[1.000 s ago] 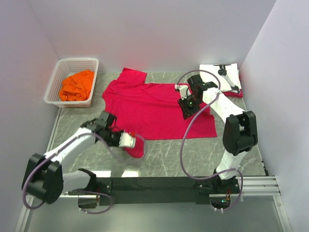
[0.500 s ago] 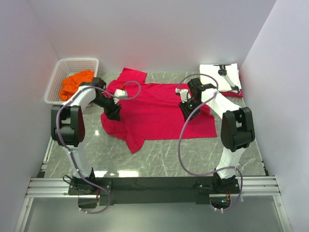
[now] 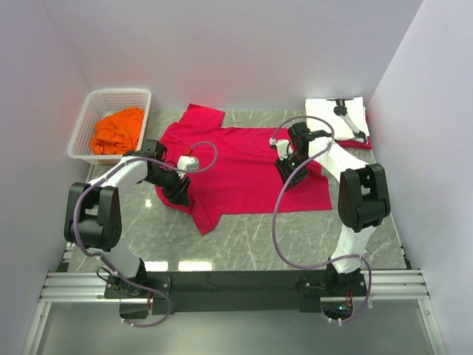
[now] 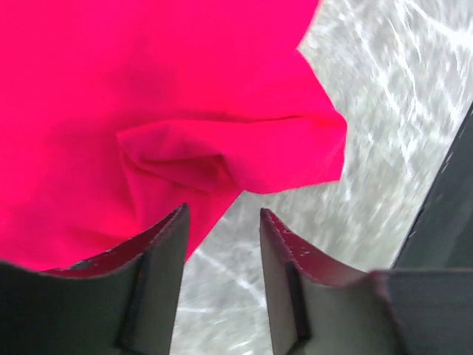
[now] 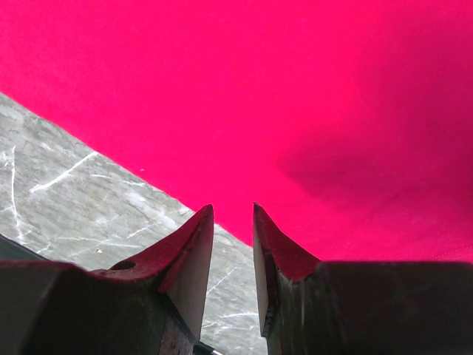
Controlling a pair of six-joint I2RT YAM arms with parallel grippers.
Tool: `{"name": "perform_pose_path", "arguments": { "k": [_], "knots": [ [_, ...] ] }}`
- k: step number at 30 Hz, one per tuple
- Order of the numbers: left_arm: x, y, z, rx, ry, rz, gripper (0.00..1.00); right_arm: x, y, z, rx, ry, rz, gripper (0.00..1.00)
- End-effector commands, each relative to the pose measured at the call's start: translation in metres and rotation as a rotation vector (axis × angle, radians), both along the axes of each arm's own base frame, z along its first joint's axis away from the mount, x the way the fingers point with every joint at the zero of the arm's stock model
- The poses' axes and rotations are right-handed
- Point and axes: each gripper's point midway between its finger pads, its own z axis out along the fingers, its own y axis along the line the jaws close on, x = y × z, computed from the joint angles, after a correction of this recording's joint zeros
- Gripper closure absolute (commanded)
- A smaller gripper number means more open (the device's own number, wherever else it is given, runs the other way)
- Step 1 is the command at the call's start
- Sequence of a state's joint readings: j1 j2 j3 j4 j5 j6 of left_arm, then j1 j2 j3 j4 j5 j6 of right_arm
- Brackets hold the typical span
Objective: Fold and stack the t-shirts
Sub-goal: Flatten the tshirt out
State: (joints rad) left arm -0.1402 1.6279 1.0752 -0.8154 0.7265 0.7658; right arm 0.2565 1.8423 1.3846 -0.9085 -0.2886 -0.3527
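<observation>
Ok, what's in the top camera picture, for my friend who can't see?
A red t-shirt lies spread on a marble table, with two robot arms reaching over it, the left gripper at its left edge and the right gripper near its right side. An orange t-shirt sits in a white basket at back left.

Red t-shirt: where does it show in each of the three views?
Top external: red t-shirt spread at centre.
Left wrist: red t-shirt fills the upper left, bunched near its edge.
Right wrist: red t-shirt covers top and right.
Shared landmark: grey marble tabletop along its edge.
</observation>
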Motion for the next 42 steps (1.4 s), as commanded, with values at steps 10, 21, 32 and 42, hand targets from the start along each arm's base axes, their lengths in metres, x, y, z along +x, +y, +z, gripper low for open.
{"name": "perform_pose_path", "arguments": {
  "k": [10, 21, 32, 42],
  "knots": [
    [0.015, -0.01, -0.03, 0.011, 0.216, 0.298, 0.54, 0.0, -0.011, 0.01, -0.021, -0.047, -0.012, 0.65],
    [0.004, -0.013, -0.049, 0.025, 0.323, 0.331, 0.59, 0.001, -0.015, 0.006, -0.028, -0.042, -0.016, 0.65],
    [0.0, -0.018, -0.028, -0.017, 0.313, 0.319, 0.87, 0.0, -0.018, 0.002, -0.027, -0.038, -0.02, 0.66],
    [-0.018, -0.017, -0.004, -0.023, 0.317, 0.277, 0.99, -0.004, -0.02, -0.001, -0.027, -0.037, -0.018, 0.66]
  ]
}}
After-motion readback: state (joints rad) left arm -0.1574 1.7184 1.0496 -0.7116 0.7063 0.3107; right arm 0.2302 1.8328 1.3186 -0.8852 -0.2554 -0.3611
